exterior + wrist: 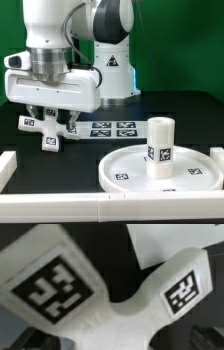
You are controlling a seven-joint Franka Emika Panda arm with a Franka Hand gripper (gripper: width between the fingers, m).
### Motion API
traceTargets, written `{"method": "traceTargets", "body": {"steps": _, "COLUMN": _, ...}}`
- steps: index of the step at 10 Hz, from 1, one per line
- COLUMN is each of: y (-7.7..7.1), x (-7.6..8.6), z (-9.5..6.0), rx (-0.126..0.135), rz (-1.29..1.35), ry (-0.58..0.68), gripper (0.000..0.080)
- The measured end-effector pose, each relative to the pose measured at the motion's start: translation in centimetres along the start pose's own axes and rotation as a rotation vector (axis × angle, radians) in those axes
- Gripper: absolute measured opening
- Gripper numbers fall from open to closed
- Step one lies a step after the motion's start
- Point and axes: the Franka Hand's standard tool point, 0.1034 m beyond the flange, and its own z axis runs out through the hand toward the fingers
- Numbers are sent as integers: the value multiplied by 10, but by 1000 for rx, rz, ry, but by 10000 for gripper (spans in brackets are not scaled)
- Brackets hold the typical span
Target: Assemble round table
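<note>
Fingers (40, 112) are standing wide open under the white hand of the arm (100, 40), in the left half of the exterior view. They are hovering right over the cross-shaped base (47, 132), which seems to be lying on the dark surface (185, 125) in the left-middle of that frame. The hand is covering little of the piece, but I cannot tell whether the tips are touching it. Four of the base's arms are showing below the hand, each carrying a square black-and-white tag.

In the wrist view the cross-shaped base (110, 308) is filling most of the picture, blurred and very close, with two tags on neighbouring arms facing the camera. A white corner of the marker board (175, 243) is showing behind it.

In the exterior view the marker board (108, 128) is lying flat just beside the base, toward the exterior view's right, near the frame's centre. The round disc (115, 165) is resting rim-up in the lower right of the frame, well apart from the fingers, with tags on its face. The cylinder leg (160, 135) is standing upright on the disc, a tag on its wall facing the camera. A white rail (8, 165) is sitting at the lower left edge.
</note>
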Motion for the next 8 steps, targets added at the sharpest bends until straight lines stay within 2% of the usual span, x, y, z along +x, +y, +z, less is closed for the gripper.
{"method": "traceTargets", "body": {"steps": 8, "y": 5, "x": -4, "z": 14, "rx": -18, "rz": -18, "ry": -23, "gripper": 649}}
